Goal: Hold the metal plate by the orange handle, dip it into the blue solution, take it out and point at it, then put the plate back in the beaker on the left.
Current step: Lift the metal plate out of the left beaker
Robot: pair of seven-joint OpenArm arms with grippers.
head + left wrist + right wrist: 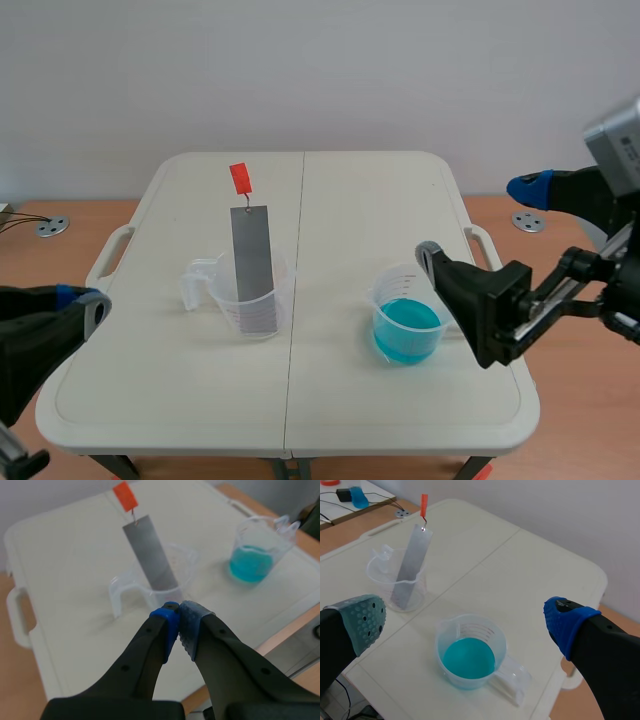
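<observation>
Left fingers (pixel 165 625) press together, holding nothing; right fingers (pixel 567 622) spread wide near the blue solution (pixel 469 659).

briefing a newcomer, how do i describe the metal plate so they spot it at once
On the white table stand two clear beakers. The metal plate leans in the left beaker: a tall grey strip with an orange handle on top, while the other beaker holds only blue liquid.
</observation>
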